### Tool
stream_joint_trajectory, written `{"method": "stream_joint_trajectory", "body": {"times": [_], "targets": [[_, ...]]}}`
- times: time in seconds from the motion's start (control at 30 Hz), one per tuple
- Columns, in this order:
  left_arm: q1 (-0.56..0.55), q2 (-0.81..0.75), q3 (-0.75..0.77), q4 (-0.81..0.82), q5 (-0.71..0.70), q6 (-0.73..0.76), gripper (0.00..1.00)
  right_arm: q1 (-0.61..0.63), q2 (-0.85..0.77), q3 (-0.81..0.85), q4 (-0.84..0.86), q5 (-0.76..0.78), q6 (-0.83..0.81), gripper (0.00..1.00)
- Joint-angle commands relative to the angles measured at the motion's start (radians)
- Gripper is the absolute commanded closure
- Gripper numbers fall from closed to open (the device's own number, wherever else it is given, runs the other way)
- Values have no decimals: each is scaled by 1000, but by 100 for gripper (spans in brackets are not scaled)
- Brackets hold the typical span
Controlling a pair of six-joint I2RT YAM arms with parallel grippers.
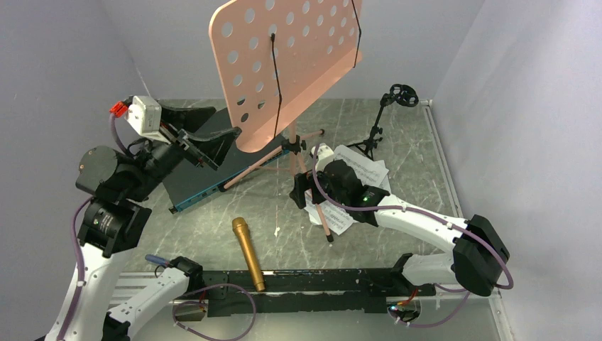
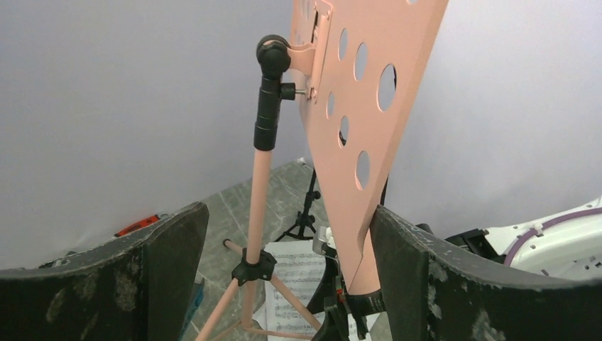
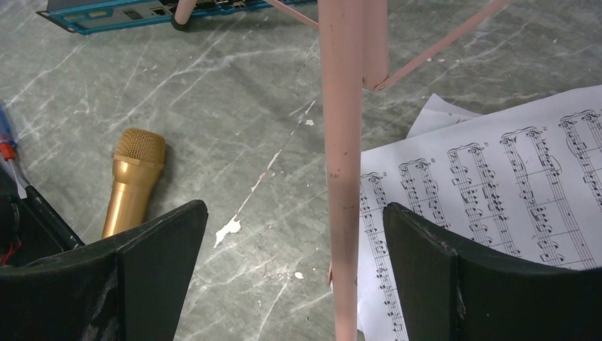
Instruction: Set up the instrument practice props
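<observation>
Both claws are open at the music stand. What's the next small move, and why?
Probably close the right claw on the stand leg: that leg sits within the open claw and crosses over the sheet music, likely pinning it.

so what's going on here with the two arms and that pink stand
Both arms are working at the pink music stand, which is up on its tripod legs. The left gripper is open by the lower edge of the perforated desk. The right gripper is open low down, with one stand leg between its jaws, over the sheet music. Neither is clamped on anything. The gold microphone lies flat on the table, and the small black mic stand is empty at the back.
</observation>
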Motion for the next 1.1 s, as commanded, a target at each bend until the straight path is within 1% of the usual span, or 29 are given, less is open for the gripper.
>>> {"method": "stream_joint_trajectory", "body": {"times": [0.0, 0.43, 0.6, 0.73, 1.07], "targets": [[1, -16, -9, -9, -89, 30, 13, -2, 9, 47, 36, -12, 10, 1], [1, -38, -48, -48, -223, 52, 17, -3, 11, 51, 29, -11, 7, 2], [1, -53, -68, -63, -312, 62, 17, -3, 10, 50, 34, -13, 9, 2], [1, -60, -85, -75, -397, 66, 15, -3, 15, 54, 33, -18, 11, 2], [1, -44, -88, -88, -540, 52, 13, -3, 19, 56, 33, -22, 9, 2]]}}
